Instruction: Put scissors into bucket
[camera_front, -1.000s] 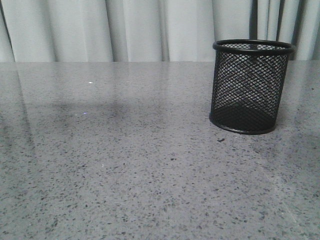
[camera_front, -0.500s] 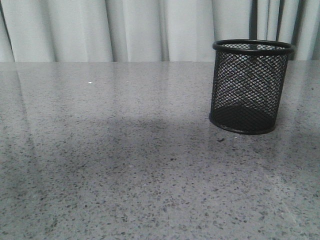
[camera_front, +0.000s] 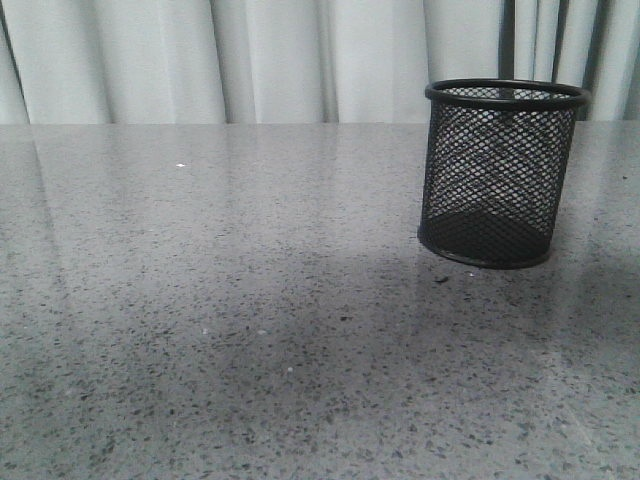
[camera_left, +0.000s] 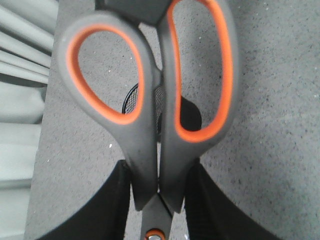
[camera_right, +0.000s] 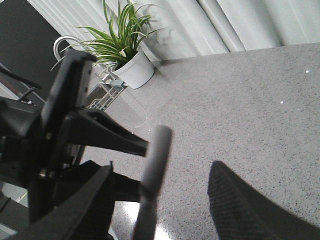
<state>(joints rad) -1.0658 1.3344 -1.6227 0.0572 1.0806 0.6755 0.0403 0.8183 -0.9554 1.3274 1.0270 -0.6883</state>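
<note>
The bucket (camera_front: 500, 172), a black wire-mesh cup, stands upright on the grey table (camera_front: 250, 330) at the right of the front view; neither gripper shows there. In the left wrist view my left gripper (camera_left: 159, 200) is shut on the scissors (camera_left: 150, 125) just below their grey, orange-lined loop handles. The handles point toward the camera, and a bit of the bucket (camera_left: 131, 97) shows behind them. In the right wrist view my right gripper (camera_right: 161, 167) is open. A grey edge-on piece, apparently the scissors (camera_right: 152, 165), stands between its fingers without touching them.
Pale curtains (camera_front: 300, 60) hang behind the table's far edge. In the right wrist view the left arm (camera_right: 60, 130) is close by, with a potted plant (camera_right: 132, 65) and a wire rack (camera_right: 102, 92) beyond it at the table's side.
A broad shadow on the table has slid toward the near edge and to the right. The bucket has not moved.
</note>
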